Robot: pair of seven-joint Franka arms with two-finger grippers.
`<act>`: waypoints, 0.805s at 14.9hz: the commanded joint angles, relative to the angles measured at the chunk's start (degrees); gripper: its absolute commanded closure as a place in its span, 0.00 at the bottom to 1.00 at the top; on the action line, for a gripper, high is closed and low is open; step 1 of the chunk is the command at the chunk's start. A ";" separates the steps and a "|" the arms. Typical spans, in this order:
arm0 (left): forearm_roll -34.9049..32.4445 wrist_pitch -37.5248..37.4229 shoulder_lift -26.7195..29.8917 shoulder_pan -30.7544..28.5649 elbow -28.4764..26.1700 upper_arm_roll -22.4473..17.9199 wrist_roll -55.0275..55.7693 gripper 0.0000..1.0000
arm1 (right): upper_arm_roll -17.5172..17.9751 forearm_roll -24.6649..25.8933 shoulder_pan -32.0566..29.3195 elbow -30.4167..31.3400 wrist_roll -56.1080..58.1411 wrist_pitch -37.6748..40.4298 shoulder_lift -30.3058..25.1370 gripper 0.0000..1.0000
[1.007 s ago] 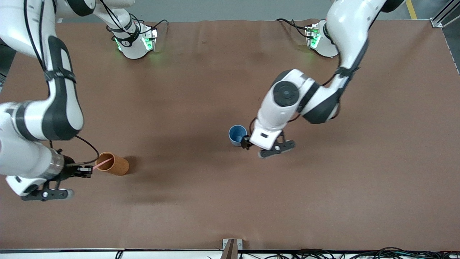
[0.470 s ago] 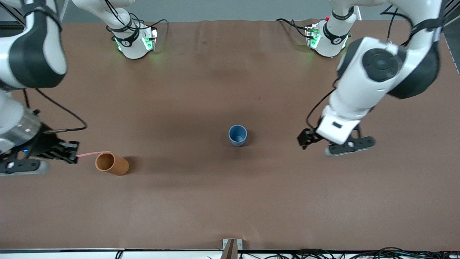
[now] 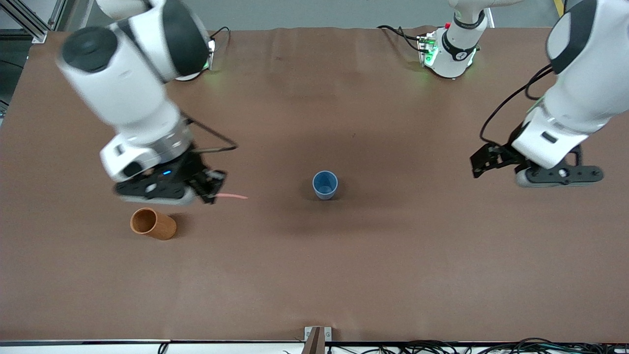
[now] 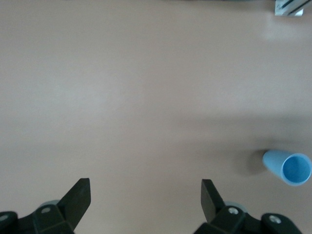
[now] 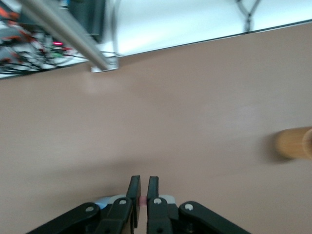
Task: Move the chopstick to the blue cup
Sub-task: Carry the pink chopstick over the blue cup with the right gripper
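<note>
Brown tabletop all around, wide and flat. Near the middle, blue cup, standing up. Up in the air over the tabletop, toward the right arm's end: right pincer, shut tight on pink chopstick, stick lying flat and pointing toward the blue cup. Just beside, nearer the front camera: orange cup, on the tabletop. Over the left arm's end, well apart from the blue cup: left pincer, fingers wide open, holding nothing.
</note>
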State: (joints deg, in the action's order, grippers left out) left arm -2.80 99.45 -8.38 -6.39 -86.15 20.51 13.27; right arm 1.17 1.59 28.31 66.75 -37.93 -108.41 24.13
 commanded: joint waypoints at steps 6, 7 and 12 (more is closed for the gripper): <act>3.59 -6.46 12.85 11.67 -7.09 -16.47 -13.09 0.00 | -0.73 5.16 13.25 3.04 -13.74 -11.82 2.93 1.00; 3.59 -7.68 13.47 11.23 -7.02 -16.30 -13.01 0.00 | -0.81 6.13 14.04 3.21 -14.27 -11.65 3.64 1.00; 3.59 -9.54 12.69 9.91 -4.65 -15.77 -14.15 0.00 | -0.90 6.67 15.98 7.42 -14.54 -11.47 3.73 0.99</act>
State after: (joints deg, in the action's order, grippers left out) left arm -0.11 90.10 4.45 4.26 -91.48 4.51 0.82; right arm 0.97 6.79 43.00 71.43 -51.18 -119.39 29.24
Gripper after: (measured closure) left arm 0.000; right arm 0.912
